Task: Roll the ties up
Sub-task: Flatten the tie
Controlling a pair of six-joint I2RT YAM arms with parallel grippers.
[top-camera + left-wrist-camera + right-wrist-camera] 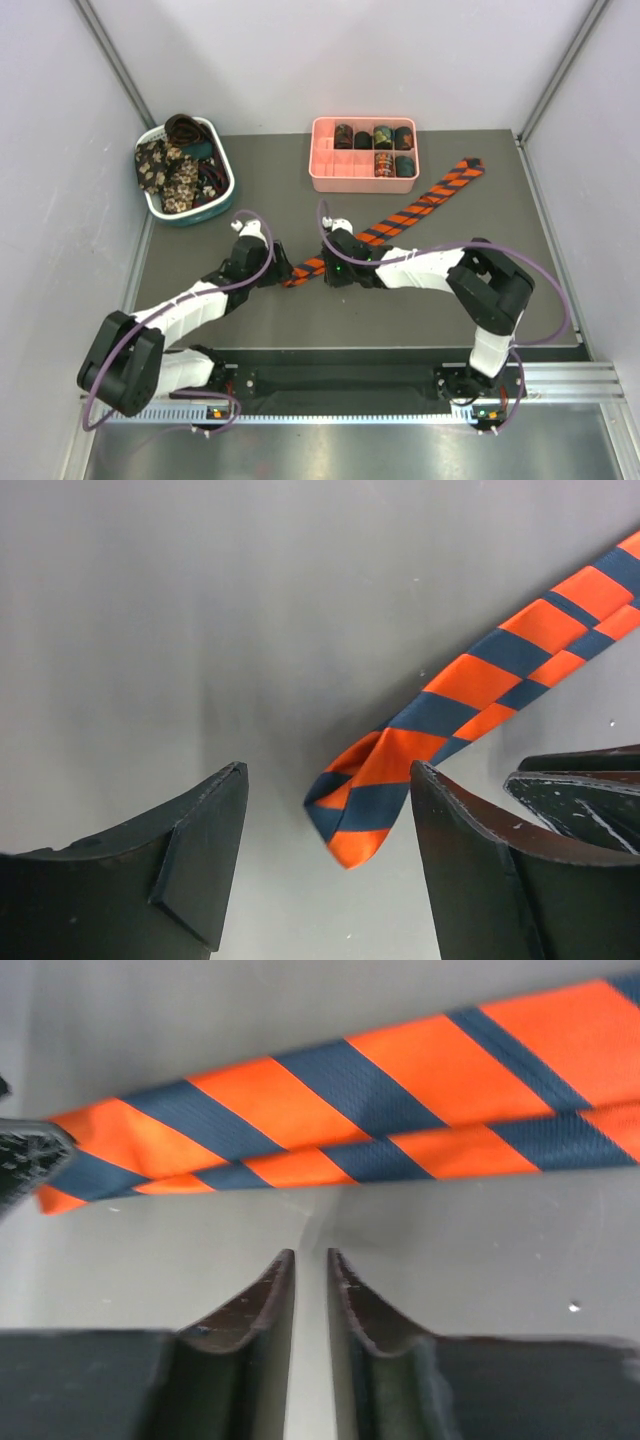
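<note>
An orange-red and dark striped tie point(410, 212) lies flat as a long diagonal strip on the grey table. Its narrow end point(365, 800) is folded back on itself and lies between the fingers of my left gripper point(328, 780), which is open, nearer the right finger; I cannot tell if it touches. In the top view my left gripper point(280, 272) is at the tie's lower left end. My right gripper point(310, 1255) is shut and empty, its tips on the table just short of the tie's edge point(350, 1110). In the top view my right gripper point(328, 262) is just right of the left one.
A pink compartment tray point(330, 180) at the back centre holds several coiled ties point(385, 150). A white-and-teal basket point(228, 172) at the back left holds floral ties point(165, 170) and a dark one point(185, 128). White walls close in the table's sides and back.
</note>
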